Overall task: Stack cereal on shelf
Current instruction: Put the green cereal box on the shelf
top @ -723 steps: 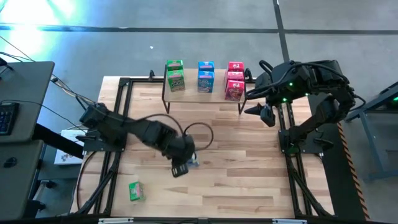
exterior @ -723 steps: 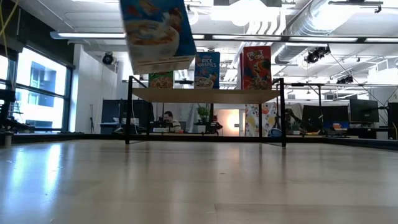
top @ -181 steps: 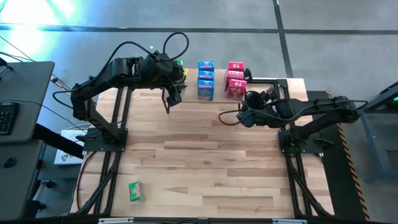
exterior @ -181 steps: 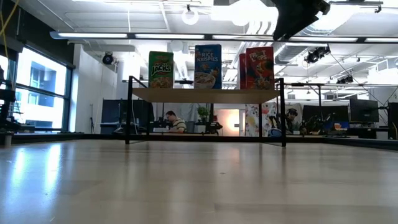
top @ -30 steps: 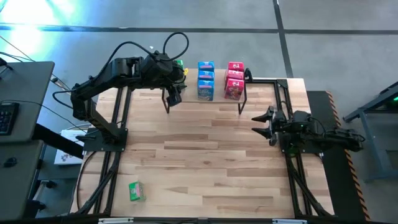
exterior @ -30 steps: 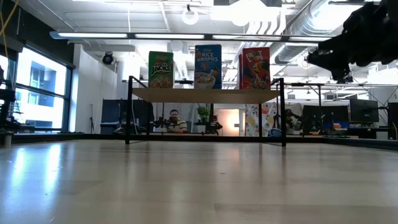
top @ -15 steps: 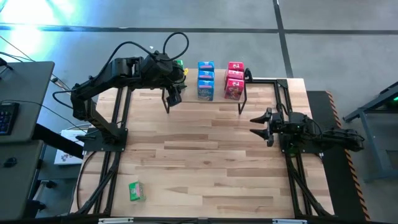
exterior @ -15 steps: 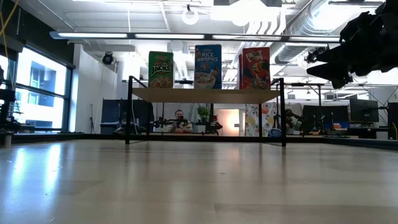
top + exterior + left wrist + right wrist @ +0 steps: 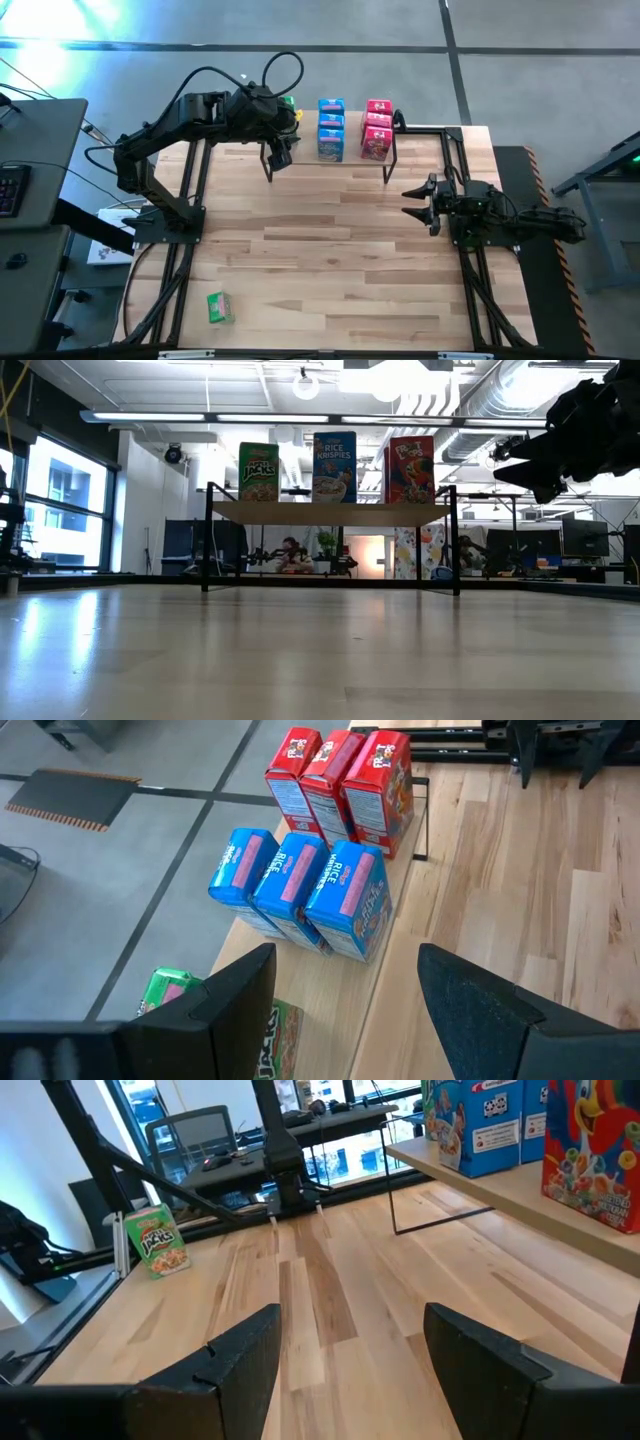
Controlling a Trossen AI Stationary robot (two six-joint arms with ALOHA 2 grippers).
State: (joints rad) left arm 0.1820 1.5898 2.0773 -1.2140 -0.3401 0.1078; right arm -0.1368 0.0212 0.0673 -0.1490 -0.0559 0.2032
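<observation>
the shelf (image 9: 330, 152) stands at the table's (image 9: 330, 270) far edge and carries three blue boxes (image 9: 300, 892), three red boxes (image 9: 345, 780) and two green boxes (image 9: 215, 1030), in rows. one green box (image 9: 219, 307) lies far from the shelf, near the table's front left corner. it is printed cardboard, probably light, stiff yet crushable and fairly slick; grasp it across the narrow sides. the left gripper (image 9: 345, 995) hovers released over the shelf's green end. the right gripper (image 9: 350, 1345) hangs released, empty, right of the shelf.
</observation>
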